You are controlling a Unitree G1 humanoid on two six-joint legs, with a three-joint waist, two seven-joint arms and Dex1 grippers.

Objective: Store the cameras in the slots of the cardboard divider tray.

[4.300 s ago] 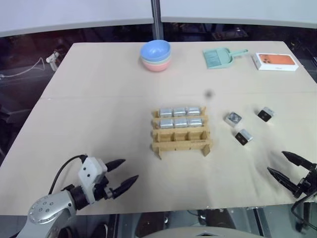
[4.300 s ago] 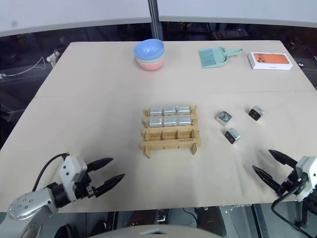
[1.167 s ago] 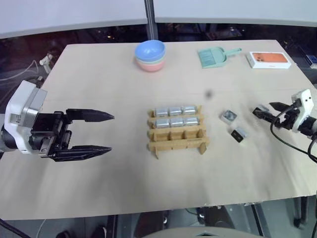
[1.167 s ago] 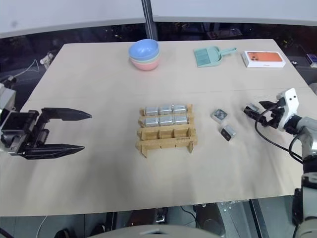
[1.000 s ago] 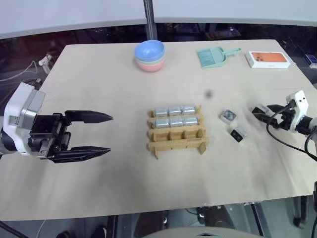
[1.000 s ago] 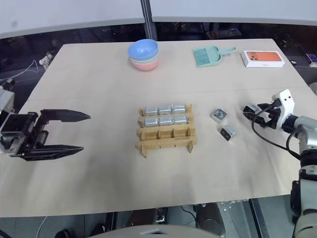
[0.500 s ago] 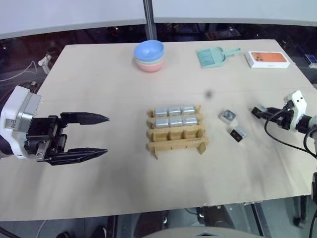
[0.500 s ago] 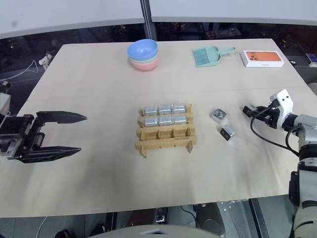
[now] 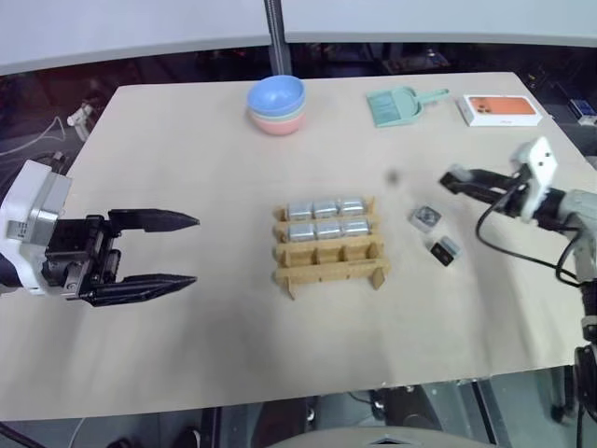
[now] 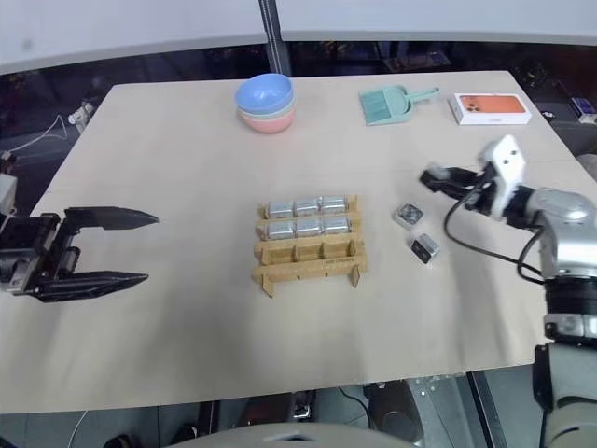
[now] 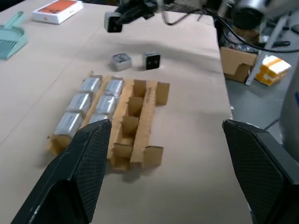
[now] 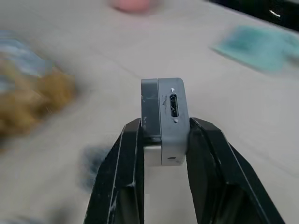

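Observation:
The cardboard divider tray (image 9: 328, 271) stands mid-table with several cameras (image 9: 326, 207) filling its two back rows; its front row is empty. Two more cameras (image 9: 425, 217) (image 9: 446, 249) lie loose on the table right of the tray. Above and behind them hangs my right gripper (image 9: 459, 179), shut on a grey camera (image 12: 164, 121) held off the table and pinched by its two sides. Far to the left of the tray, my left gripper (image 9: 191, 250) hovers open, pointing toward the tray with nothing between its fingers (image 11: 79, 172).
A stack of bowls (image 9: 277, 101) with a blue one on top, a green dustpan (image 9: 401, 105) and a white-and-orange flat box (image 9: 499, 108) sit along the table's far edge. Bare tabletop lies in front of the tray and between it and my left gripper.
My right gripper shut on the rightmost loose camera, lifted it and carried it left toward the tray. The left gripper has stayed open and risen higher.

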